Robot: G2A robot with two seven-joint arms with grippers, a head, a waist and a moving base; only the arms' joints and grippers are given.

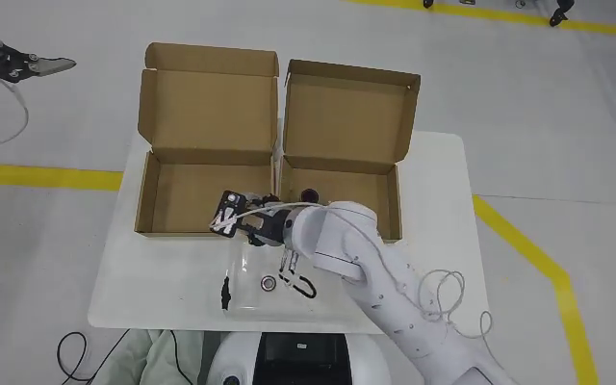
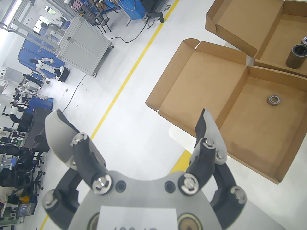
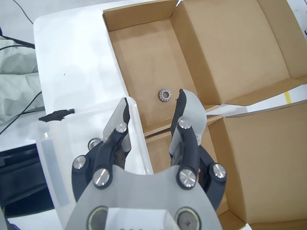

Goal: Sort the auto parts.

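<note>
While the right claw is held over the front wall of the left cardboard box, its fingers are spread apart and nothing is gripped between them. 1 metal ring is seen lying flat on the floor of that box, just beyond the fingertips. A 2nd ring is seen in the clear tray at the front of the white table, and a black hook-shaped part of the right arm is seen just beside it, hanging over the same tray. In the right cardboard box, a dark cylinder is stood upright, with a small metal part near it. Both boxes are set side by side with their lids folded back. The left claw is held well off the table's left side, above the floor, released and empty.
</note>
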